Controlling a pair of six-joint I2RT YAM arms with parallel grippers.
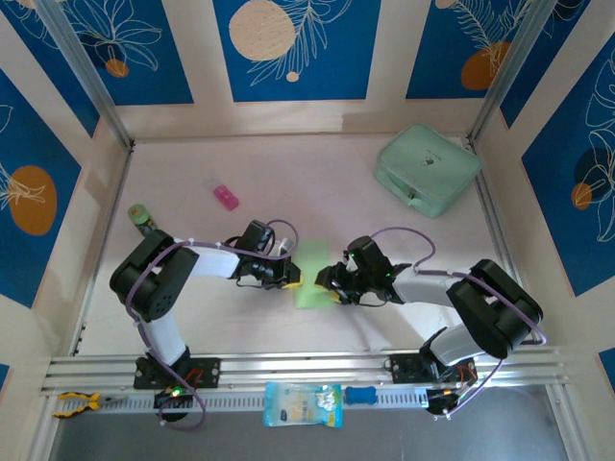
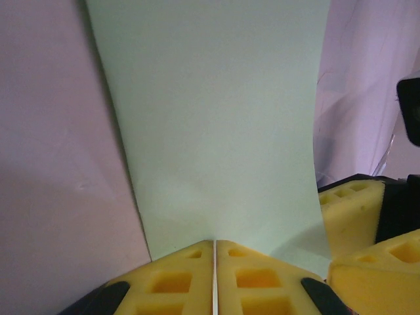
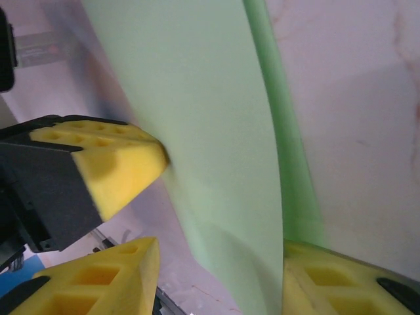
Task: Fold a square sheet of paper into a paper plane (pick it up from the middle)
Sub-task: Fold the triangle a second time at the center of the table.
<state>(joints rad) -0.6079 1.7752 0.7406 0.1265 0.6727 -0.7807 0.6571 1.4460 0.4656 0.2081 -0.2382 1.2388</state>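
Note:
The pale-green sheet of paper (image 1: 313, 264) lies folded between the two grippers on the near middle of the table, its broad face up. In the left wrist view the paper (image 2: 210, 111) stretches away from my left gripper (image 2: 214, 241), whose yellow pads are shut on its lower edge. That gripper (image 1: 296, 280) holds the sheet's left side. In the right wrist view the paper (image 3: 216, 131) runs between the spread fingers of my right gripper (image 3: 220, 243). It lies against the right pad (image 3: 348, 282) and stands clear of the left one. A brighter green second layer (image 3: 289, 164) shows behind it. My right gripper (image 1: 332, 288) is open.
A thick mint-green zip case (image 1: 428, 168) sits at the back right. A small pink object (image 1: 226, 197) and a green-capped item (image 1: 141, 216) lie to the left. A wipes packet (image 1: 303, 403) rests on the front rail. Walls enclose the table on three sides.

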